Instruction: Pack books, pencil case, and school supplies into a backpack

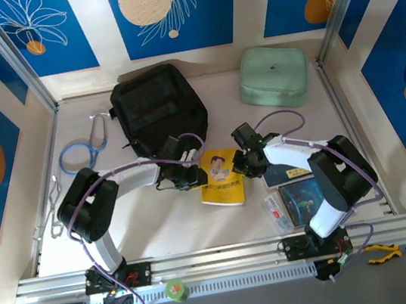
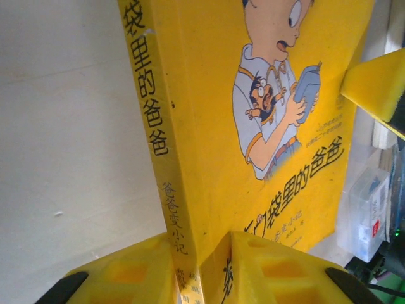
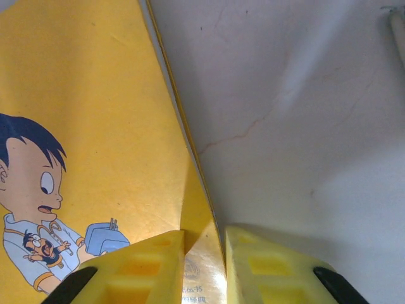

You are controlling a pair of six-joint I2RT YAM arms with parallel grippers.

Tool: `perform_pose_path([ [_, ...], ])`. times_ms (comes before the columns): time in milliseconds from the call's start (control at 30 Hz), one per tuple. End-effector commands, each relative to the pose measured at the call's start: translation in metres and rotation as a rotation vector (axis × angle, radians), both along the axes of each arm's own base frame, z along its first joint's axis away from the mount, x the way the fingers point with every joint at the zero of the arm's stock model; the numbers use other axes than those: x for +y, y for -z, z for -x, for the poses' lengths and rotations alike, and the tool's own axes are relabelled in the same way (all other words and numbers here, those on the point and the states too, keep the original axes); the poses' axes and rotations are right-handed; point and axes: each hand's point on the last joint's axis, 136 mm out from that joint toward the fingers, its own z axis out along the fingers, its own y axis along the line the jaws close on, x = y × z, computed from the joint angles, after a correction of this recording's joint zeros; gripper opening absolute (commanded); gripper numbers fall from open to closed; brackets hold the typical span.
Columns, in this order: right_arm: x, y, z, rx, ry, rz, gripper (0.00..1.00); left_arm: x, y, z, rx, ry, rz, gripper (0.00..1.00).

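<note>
Two-handed job here: left pincer [image 2: 202, 269] clamped on the spine of the yellow book [image 1: 220, 178], right pincer [image 3: 204, 269] nipped narrow on its opposite edge, mid-surface [image 1: 168, 226]. Backpack [image 1: 157, 109] sits behind, seemingly unpacked; navy book [image 1: 282, 178], blue book [image 1: 307, 199] and pencil case [image 1: 275, 213] all left to pack

yellow book [image 2: 209, 95] covered at its edges by the pincers, navy book [image 1: 277, 179] partly hidden

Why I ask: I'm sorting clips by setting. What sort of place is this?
Probably a robot lab test cell, not a classroom: two arms bolted to a metal rail, blue patterned panels walling in a white table, and staged props such as a black backpack and a yellow book.
</note>
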Motion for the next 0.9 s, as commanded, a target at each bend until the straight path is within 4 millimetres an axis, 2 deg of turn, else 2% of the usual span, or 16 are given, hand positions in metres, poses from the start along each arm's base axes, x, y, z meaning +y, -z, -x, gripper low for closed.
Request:
perform_pose_path([
  [0, -0.003, 0.016, 0.018, 0.058, -0.017, -0.001, 0.23, -0.047, -0.045, -0.011, -0.076, 0.081, 0.235, 0.28],
  [67, -0.004, 0.01, 0.013, 0.033, -0.018, -0.024, 0.24, -0.051, -0.05, -0.013, -0.075, 0.077, 0.267, 0.27],
  [300, -0.014, -0.006, 0.006, -0.013, 0.004, -0.057, 0.28, -0.048, -0.07, -0.023, -0.16, 0.055, 0.255, 0.07],
  [367, -0.019, -0.015, 0.004, -0.041, 0.018, -0.063, 0.33, -0.045, -0.078, -0.025, -0.187, 0.053, 0.249, 0.01],
  [533, -0.026, -0.051, -0.008, -0.173, 0.051, -0.17, 0.57, -0.035, -0.107, -0.037, -0.269, 0.031, 0.231, 0.0],
  [667, -0.01, -0.089, -0.02, -0.312, 0.004, -0.376, 0.6, -0.016, -0.138, -0.06, -0.368, -0.06, 0.215, 0.0],
  [867, 0.006, -0.129, -0.03, -0.391, 0.01, -0.571, 0.73, 0.013, -0.188, -0.096, -0.504, -0.246, 0.262, 0.0],
])
